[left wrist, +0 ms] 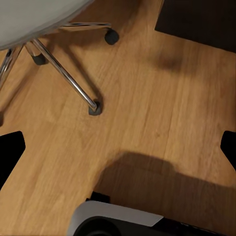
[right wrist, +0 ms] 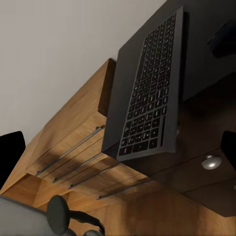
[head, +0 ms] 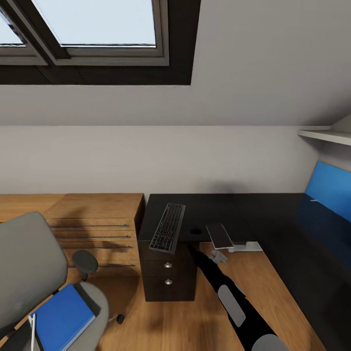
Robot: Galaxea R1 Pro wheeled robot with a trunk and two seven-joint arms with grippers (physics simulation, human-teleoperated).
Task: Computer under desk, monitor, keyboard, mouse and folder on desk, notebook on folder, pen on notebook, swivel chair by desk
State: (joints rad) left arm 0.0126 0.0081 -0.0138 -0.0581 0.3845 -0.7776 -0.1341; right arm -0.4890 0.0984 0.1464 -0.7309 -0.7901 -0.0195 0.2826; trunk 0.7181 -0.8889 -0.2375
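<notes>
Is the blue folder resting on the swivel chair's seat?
Touching: the head view shows the folder lying flat on the swivel chair seat, no gap visible.

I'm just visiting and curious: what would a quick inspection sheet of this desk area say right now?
Surface: black-topped desk, mostly bare.
Job's things: keyboard lies on the desk, its near end over the front edge above the drawer unit. Blue folder lies on the swivel chair seat, a thin pen beside it.
Clutter: small dark flat item at the desk edge; what it is cannot be told.
Hands: right hand sits just below the desk edge, open or shut unclear. Left hand: fingertips wide apart at the left wrist view's sides, open over the floor.
Cables: nothing seen.
Surroundings: light-wood dresser, skylight window, blue back panel.
</notes>
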